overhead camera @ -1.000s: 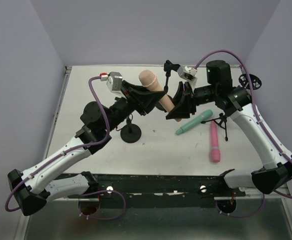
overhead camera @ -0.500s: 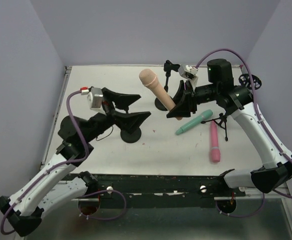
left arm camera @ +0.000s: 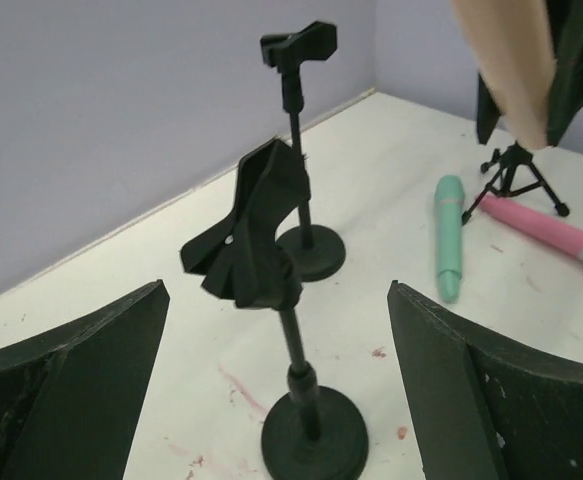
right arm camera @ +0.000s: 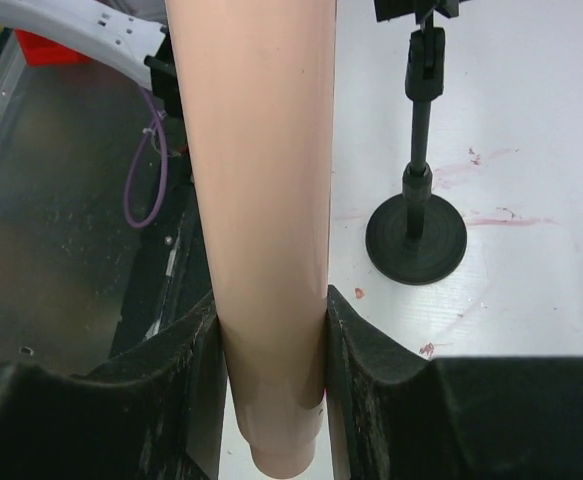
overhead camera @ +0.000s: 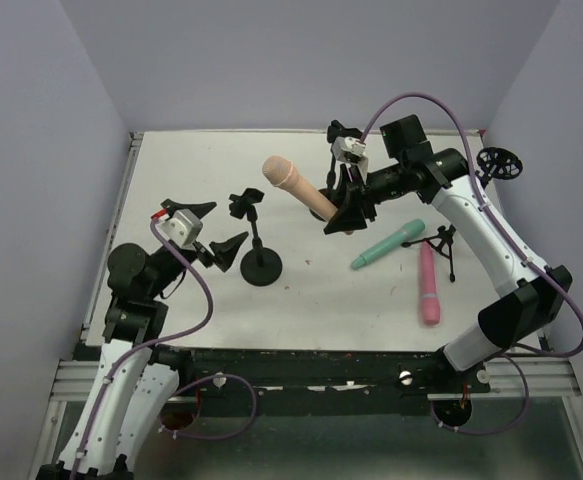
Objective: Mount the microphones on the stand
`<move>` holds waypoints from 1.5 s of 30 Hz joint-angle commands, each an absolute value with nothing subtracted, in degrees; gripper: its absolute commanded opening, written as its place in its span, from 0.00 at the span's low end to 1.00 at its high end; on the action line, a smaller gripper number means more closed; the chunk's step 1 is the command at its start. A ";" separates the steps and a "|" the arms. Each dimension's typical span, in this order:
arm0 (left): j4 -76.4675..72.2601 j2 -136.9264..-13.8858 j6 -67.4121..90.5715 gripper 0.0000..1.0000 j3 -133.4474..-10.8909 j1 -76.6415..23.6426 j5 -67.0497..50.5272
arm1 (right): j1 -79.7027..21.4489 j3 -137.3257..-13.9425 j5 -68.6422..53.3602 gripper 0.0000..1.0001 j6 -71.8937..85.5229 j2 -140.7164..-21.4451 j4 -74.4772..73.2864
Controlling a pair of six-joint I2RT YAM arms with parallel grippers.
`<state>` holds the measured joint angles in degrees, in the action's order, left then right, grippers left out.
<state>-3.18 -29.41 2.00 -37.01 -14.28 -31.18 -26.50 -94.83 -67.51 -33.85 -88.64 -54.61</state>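
As our right hand (overhead camera: 339, 208) grips the peach mic (overhead camera: 296, 185) by its tail above the bench (overhead camera: 171, 170), our left hand (overhead camera: 214, 228) stands wide and empty beside a stand (overhead camera: 259, 262); the teal mic (overhead camera: 386, 245) and pink mic (overhead camera: 428, 285) lie near the right hand.

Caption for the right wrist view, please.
Right gripper clamped on the peach-tan microphone; a round-base stand on the white table beyond.

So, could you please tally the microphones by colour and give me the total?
peach-tan microphone: 1
mint-teal microphone: 1
pink microphone: 1
Total: 3
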 commanded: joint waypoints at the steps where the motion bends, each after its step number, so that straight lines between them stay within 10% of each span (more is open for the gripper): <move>1: -14.83 -32.60 -1.33 0.98 -35.16 -5.12 -45.58 | -26.28 -98.96 -67.94 0.12 -44.38 -90.79 -62.14; 18: -32.08 -52.46 2.54 0.98 -40.42 7.12 -75.31 | -26.37 -102.64 -68.37 0.14 -48.69 -96.23 -58.26; 45: -54.23 -67.15 20.30 0.90 -39.73 4.31 -80.25 | -31.73 -114.43 -65.48 0.15 -43.60 -105.90 -57.83</move>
<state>-51.13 -66.78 19.99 -40.66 5.19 -77.43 -30.79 -111.09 -66.41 -45.17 -103.83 -57.17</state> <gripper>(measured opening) 0.924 0.440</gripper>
